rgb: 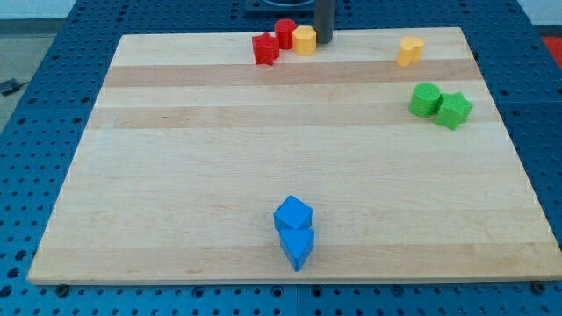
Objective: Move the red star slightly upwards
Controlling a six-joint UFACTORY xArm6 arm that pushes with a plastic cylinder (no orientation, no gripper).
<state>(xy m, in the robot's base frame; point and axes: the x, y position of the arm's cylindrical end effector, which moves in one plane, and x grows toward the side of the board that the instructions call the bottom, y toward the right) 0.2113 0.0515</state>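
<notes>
The red star lies near the board's top edge, left of centre. A red round block sits just up and right of it, touching or nearly so. A yellow block sits right of the red round block. My tip stands at the top edge, right beside the yellow block, on its right side. The tip is apart from the red star, with the yellow and red round blocks between them.
A yellow block lies at the top right. A green round block and a green star sit together at the right. Two blue blocks touch near the bottom centre. The wooden board lies on a blue perforated table.
</notes>
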